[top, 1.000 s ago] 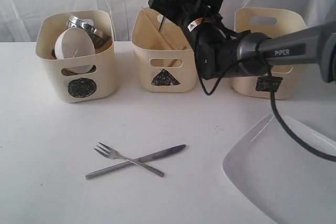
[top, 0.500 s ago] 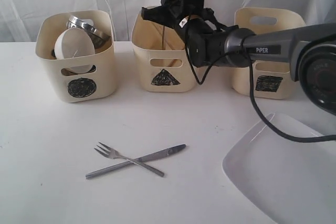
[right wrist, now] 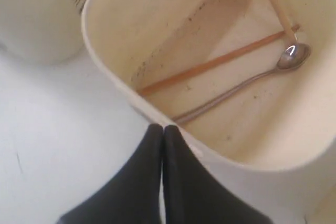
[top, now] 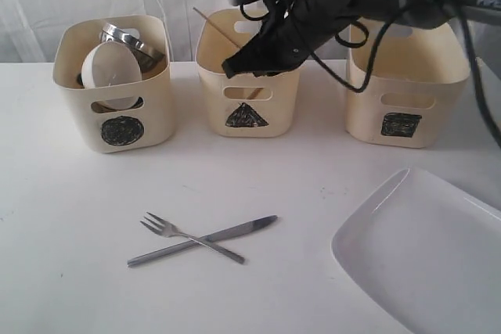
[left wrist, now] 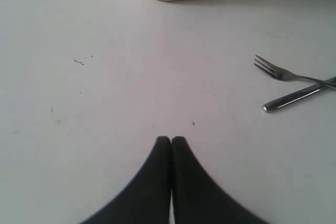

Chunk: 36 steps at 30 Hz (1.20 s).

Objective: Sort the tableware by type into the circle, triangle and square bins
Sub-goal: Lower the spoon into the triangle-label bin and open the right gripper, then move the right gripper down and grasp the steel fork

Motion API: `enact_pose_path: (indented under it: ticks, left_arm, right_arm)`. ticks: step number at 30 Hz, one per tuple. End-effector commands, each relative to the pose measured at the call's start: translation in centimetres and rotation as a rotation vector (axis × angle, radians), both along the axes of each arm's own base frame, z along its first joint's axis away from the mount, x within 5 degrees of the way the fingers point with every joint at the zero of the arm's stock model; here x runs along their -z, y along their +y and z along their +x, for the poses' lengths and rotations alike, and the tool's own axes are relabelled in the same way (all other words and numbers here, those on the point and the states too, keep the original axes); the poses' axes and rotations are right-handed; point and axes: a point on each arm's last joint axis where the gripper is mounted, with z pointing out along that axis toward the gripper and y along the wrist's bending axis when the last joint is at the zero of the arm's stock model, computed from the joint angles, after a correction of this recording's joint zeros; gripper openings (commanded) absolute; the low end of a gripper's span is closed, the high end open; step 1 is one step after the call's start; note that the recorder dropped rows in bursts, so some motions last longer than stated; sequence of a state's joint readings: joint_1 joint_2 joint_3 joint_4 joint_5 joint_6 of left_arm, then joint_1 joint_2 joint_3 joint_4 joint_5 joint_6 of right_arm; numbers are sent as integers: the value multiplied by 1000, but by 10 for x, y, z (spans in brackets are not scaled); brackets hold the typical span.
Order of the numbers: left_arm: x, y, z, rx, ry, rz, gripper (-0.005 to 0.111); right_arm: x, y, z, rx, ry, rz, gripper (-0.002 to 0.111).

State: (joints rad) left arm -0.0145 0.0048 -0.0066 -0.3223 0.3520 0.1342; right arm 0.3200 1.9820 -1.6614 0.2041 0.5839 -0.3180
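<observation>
My right gripper [top: 232,68] hangs shut and empty over the front rim of the triangle bin [top: 246,103]; the right wrist view has its tips [right wrist: 162,127] right at that rim. Inside the bin lie a steel spoon [right wrist: 247,85] and wooden chopsticks [right wrist: 210,65]; one chopstick [top: 213,24] pokes out at the back. On the table a steel fork [top: 168,229] and a steel knife [top: 243,228] lie crossed. The circle bin [top: 113,127] holds a white bowl [top: 111,66] and steel ware [top: 125,35]. A white plate [top: 427,252] lies front right. My left gripper [left wrist: 171,139] is shut above bare table, apart from the fork [left wrist: 278,72] and knife.
The square bin [top: 407,84] stands at the back right, under the right arm's cable. White curtains hang behind the bins. The three bins form a row along the table's far side. The plate runs off the front right corner.
The right arm has swung round and its gripper has come down from above the triangle bin to its front rim. A thin piece seen under the gripper earlier no longer hangs there.
</observation>
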Motion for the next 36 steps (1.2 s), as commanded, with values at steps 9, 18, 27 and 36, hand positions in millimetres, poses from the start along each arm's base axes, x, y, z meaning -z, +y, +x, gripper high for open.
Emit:
enact_pose_path:
  ticks: [9,18,27,36]
  left_arm:
    - [4,-1,-1,9,29,-7,0]
    - [4,-1,-1,9,29,-7,0]
    - [4,-1,-1,9,29,-7,0]
    - [4,-1,-1,9,29,-7,0]
  right_arm:
    - [-14,63,-91,-487,243,-229,0]
    - [73,106,-110,-644,432,-336,27]
    - [100,134,-102,-648,265,-332,42]
    - [123,136,-97,-645,271,-356,42]
